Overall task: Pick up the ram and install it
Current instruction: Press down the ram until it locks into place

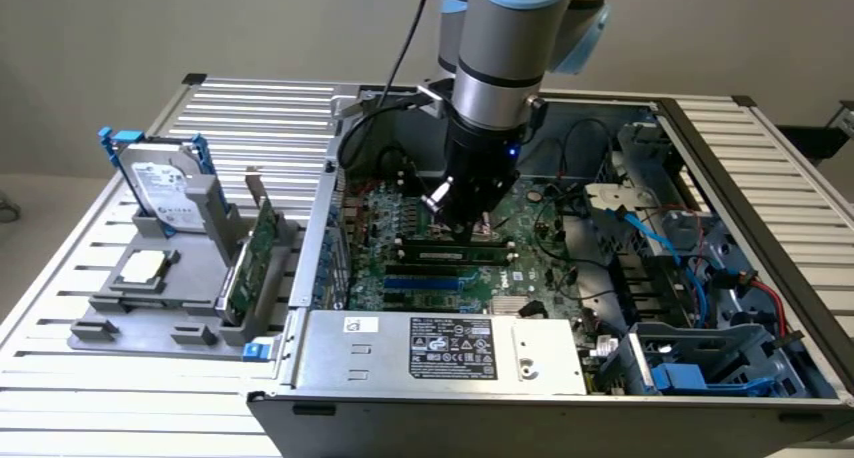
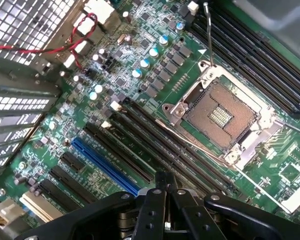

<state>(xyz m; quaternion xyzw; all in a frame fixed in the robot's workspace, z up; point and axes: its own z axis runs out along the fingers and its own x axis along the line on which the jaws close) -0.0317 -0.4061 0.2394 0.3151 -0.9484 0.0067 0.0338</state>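
The claw (image 2: 166, 192) was closed, its two fingers pressed together just above the black memory slots (image 2: 155, 150) of the motherboard (image 2: 140, 75), and I could not see any stick between them. In the exterior view the ram (image 1: 454, 248) lay seated along a slot directly under the claw, at about 6 o'clock from the arm's wrist. In my judgement the risk was an uneven seating: if one end sat higher than the other, the latch would not lock, and more force could bend the board. At about 2 o'clock from the claw in the wrist view stood the open CPU socket (image 2: 222, 115) with its thin lever, which a small sideways slip could touch. Farther, outside the case on the desk (image 1: 54, 378), the hard drive (image 1: 167, 188) and the expansion card (image 1: 260, 253) stood close together.
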